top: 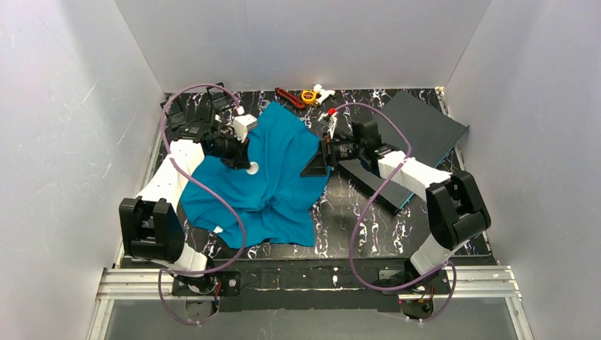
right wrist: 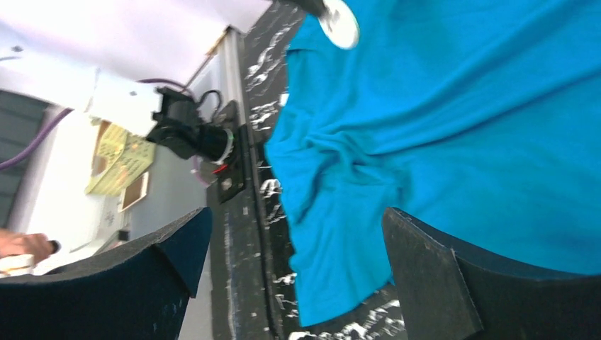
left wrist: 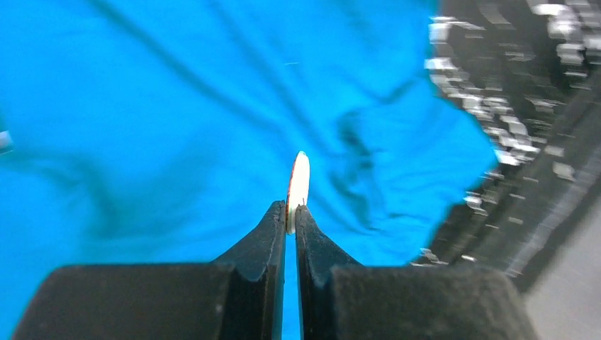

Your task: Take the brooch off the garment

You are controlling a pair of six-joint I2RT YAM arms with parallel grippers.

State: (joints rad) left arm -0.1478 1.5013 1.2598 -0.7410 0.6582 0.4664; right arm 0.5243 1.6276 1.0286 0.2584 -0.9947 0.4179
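Top external view, so here's the layout: the garment (top: pixel 283 177) is spread out rumpled in the middle of the black marbled table (top: pixel 354 227), bunched into folds toward the near edge. The left gripper (top: pixel 247 166) is over the middle of the cloth, pinched tight on the brooch (top: pixel 253 168), a little white disc. On the left wrist cam the fingers (left wrist: pixel 266 241) are basically touching each other with the disc clamped edge-on at their tips, blue cloth all behind it. Honestly can't tell if the pin is free of the fabric or not. The right gripper (top: pixel 312 161) sits at the shirt's right edge with its jaws spread wide and nothing in them; on its own cam there's shirt and table showing in the gap between the fingers (right wrist: pixel 432 276), nothing touching them. As for clutter, a dark grey board (top: pixel 425 124) lies slanted under the right arm, clear of the shirt. Along the back wall there's a red-and-black tool (top: pixel 288 97), a yellow thing (top: pixel 309 95) and a white piece (top: pixel 323 91), all just beyond the collar end. A white box (top: pixel 245 125) sits right at the shirt's far-left edge, mounted on the left gripper.
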